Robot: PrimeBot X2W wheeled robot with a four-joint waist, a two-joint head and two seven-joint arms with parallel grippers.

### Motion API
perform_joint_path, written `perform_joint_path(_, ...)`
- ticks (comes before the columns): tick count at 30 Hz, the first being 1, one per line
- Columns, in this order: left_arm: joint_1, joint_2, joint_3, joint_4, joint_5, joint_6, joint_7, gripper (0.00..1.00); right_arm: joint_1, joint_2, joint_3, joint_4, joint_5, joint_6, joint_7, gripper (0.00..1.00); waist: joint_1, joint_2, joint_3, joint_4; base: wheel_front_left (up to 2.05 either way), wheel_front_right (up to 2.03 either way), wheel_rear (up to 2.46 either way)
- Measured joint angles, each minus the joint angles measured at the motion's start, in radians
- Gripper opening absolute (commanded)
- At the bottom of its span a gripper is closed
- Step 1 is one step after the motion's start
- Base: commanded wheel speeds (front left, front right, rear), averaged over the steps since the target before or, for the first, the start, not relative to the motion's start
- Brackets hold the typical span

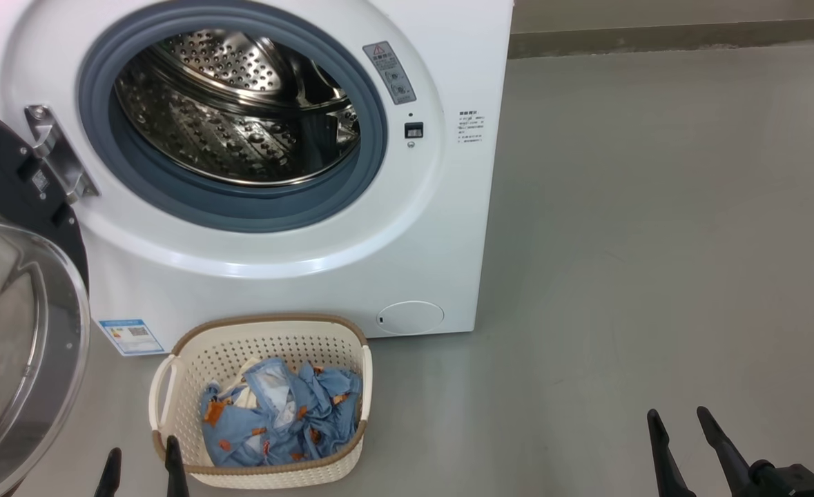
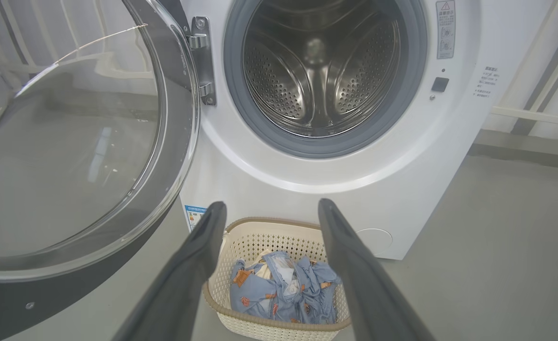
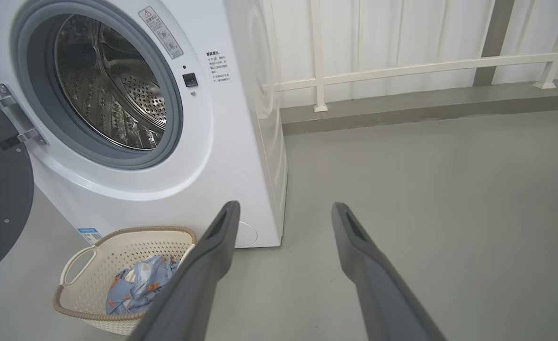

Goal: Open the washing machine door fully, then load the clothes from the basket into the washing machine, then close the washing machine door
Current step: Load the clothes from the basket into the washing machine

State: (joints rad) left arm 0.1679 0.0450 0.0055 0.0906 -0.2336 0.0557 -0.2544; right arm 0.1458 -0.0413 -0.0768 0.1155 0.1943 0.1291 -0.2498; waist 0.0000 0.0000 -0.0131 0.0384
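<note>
The washing machine [image 1: 296, 276] has a smooth white shell with a soft gloss; whether it is painted metal or plastic is hard to tell. Its drum [image 1: 241, 117] is bright polished steel, dimpled and perforated. The gasket [image 1: 241, 210] around the opening is matt blue-grey rubber. The washing machine door [image 1: 13, 331] has a clear, shiny glass bowl in a dark ring, hung on a bare metal hinge [image 1: 58, 152]. The basket [image 1: 262, 348] is cream perforated plastic with a brown woven-look rim. The clothes [image 1: 282, 414] are soft, crumpled light-blue cloth. The floor [image 1: 655, 241] is smooth, matt grey. The left gripper [image 2: 271, 202] and right gripper [image 3: 286, 208] have smooth, matt dark-grey fingers [image 3: 203, 270].
</note>
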Motion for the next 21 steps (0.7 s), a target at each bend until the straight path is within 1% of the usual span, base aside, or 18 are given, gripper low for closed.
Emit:
perform_joint_path(6, 0.0, 0.0, 0.003, 0.009, 0.0, 0.0, 0.0, 1.0, 0.0, 0.0, 0.0, 0.0, 0.0, 0.0, 0.0, 1.0, 0.0, 0.0, 0.005, -0.001, 1.02, -1.17, 0.15)
perform_joint_path(15, 0.0, 0.0, 0.006, 0.017, 0.002, 0.007, 0.0, 1.0, 0.0, 0.0, -0.001, 0.0, 0.002, 0.0, 0.0, 1.0, 0.0, 0.0, 0.009, 0.002, 1.62, -1.8, 0.18)
perform_joint_path(21, -0.001, 0.0, 0.006, 0.017, 0.008, 0.007, 0.0, 1.0, 0.0, 0.001, -0.001, -0.001, 0.002, 0.0, 0.0, 1.0, 0.0, 0.0, 0.01, 0.007, 0.97, -0.97, 0.0)
